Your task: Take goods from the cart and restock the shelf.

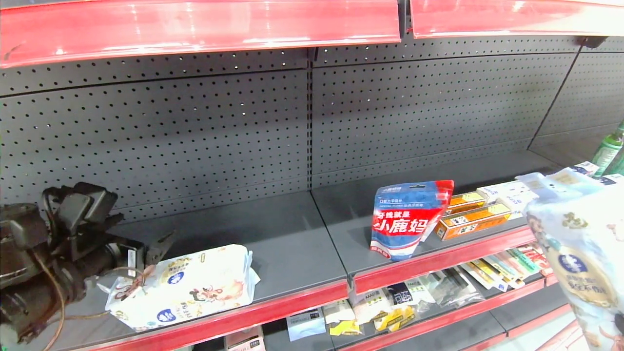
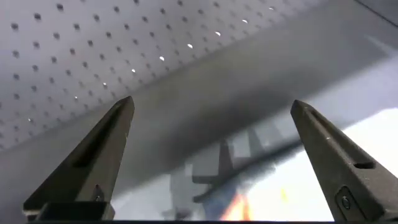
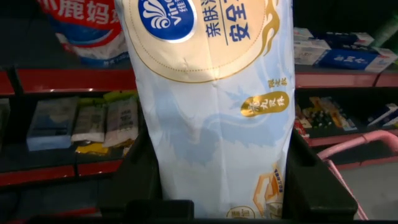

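One wipes pack (image 1: 187,287) is shelved at seven o'clock beside the wide-open left claw (image 2: 212,104); a second pack (image 3: 211,106), gripped by the right claw (image 3: 221,171), is unplaced.

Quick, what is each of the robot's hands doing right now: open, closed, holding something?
Left hand: open, at the wipes pack lying on the shelf.
Right hand: closed on a second wipes pack.
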Robot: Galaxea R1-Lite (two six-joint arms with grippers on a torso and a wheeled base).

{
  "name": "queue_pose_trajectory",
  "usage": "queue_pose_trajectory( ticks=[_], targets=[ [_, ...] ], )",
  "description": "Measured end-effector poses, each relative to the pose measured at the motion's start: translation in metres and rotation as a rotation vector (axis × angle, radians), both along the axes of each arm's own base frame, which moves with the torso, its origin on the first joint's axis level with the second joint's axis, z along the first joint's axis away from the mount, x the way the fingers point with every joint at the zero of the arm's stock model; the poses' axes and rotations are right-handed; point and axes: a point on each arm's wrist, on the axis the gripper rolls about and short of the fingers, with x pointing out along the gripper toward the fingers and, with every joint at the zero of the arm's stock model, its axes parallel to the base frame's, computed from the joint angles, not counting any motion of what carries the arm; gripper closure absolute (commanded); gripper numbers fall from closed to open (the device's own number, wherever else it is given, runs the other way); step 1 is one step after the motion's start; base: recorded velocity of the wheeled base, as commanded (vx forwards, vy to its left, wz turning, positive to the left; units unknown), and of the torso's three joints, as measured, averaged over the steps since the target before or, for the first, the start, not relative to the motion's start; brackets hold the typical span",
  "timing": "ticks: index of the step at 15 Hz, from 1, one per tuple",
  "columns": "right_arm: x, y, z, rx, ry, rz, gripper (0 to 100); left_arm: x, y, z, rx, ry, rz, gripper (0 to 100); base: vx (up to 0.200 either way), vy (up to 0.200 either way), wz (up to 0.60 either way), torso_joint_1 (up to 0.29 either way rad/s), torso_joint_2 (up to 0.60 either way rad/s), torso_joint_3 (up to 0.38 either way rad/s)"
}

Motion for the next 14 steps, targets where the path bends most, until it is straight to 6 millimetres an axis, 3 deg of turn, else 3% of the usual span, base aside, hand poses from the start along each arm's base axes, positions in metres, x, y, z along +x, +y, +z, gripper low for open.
queue_pose_trajectory(
  ticks=[9, 14],
  targets=[
    [0.008, 0.002, 0.003, -0.015, 0.041, 0.095, 100, -0.110, 0.004, 0.008, -0.011, 0.043, -0.199, 0, 0.000, 0.000, 0.00, 0.000, 0.00, 0.000],
    [0.021, 0.003, 0.031, -0.051, 0.016, 0.116, 100, -0.201, 0.011, 0.000, -0.009, 0.135, -0.219, 0, 0.000, 0.000, 0.12, 0.000, 0.00, 0.000]
  ],
)
